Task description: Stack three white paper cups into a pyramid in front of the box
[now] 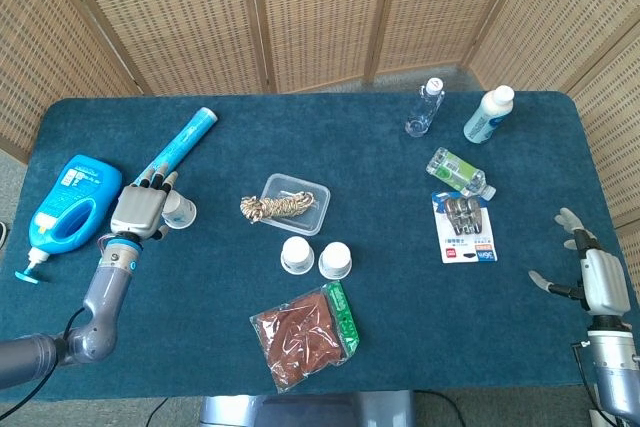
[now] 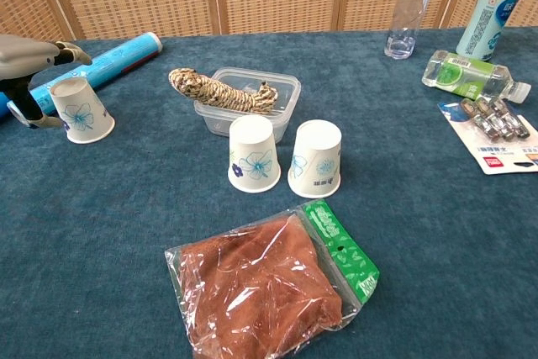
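Observation:
Two white paper cups [image 1: 297, 255] [image 1: 335, 260] stand upside down side by side in front of the clear plastic box [image 1: 300, 197], which holds a rope bundle [image 1: 268, 207]. The chest view shows the same cups [image 2: 254, 154] [image 2: 316, 158] and the box [image 2: 282, 92]. A third cup [image 1: 181, 211] [image 2: 81, 110] stands upside down at the left. My left hand [image 1: 140, 209] [image 2: 27, 60] is right beside this cup, fingers apart, with the thumb low and the other fingers above the cup's left side. It is not closed on the cup. My right hand [image 1: 590, 277] hovers open at the table's right edge.
A blue tube [image 1: 178, 148] and a blue detergent bottle [image 1: 66, 202] lie behind and left of the third cup. A bag of brown material [image 1: 305, 335] lies in front of the two cups. Bottles [image 1: 424, 107] [image 1: 488, 114] [image 1: 458, 172] and a pack of correction tapes lie at the right.

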Available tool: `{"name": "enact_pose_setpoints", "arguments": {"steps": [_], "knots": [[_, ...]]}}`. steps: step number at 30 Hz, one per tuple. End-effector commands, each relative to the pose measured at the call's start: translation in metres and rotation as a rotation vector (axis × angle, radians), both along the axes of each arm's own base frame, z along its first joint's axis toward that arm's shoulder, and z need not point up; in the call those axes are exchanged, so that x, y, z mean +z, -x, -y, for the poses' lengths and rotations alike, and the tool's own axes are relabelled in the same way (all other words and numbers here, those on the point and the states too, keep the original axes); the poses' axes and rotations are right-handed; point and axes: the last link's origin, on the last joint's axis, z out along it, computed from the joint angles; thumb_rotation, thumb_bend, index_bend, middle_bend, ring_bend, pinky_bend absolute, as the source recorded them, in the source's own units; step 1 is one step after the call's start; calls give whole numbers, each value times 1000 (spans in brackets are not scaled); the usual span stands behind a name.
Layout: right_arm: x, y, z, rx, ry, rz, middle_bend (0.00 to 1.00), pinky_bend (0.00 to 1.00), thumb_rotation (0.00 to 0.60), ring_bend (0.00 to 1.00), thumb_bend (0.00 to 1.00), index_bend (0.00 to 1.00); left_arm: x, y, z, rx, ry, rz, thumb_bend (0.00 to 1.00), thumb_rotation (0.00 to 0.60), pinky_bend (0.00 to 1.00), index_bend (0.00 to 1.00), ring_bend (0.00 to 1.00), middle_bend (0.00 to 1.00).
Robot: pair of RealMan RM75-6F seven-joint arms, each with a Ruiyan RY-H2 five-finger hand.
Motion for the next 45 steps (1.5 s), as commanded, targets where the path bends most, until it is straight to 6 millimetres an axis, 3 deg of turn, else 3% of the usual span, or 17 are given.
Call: {"name": "enact_pose_setpoints", "arguments": {"steps": [1, 3, 6, 28, 39, 45], "knots": [[0, 0, 0, 0, 0, 1, 216, 355, 600, 211, 0, 74, -2, 1, -1, 4, -22, -21, 308, 600, 453, 106, 226, 173], [0, 0, 0, 0, -1, 1, 216, 354, 600, 211, 0, 74, -3, 1, -1, 5, -31, -29, 308, 600, 483, 177, 298, 274], [-1, 0, 0, 0, -1, 1, 215, 355, 600, 211, 0, 74, -5, 0, -1, 3, -39, -38, 308, 600, 520, 230, 354, 326], [0, 2, -1, -4, -1, 14, 217, 355, 600, 211, 0, 80, -11, -5, 1, -20, -88, -31, 362, 600, 587, 375, 478, 464], [-1, 1, -1, 1, -5, 12, 217, 354, 600, 211, 0, 80, 20, 0, 6, -24, -53, 92, 353, 600, 597, 384, 491, 468], [-3, 0, -1, 1, -8, 10, 217, 355, 600, 211, 0, 80, 41, -14, 19, -133, 13, 157, 347, 600, 595, 389, 489, 472]]}}
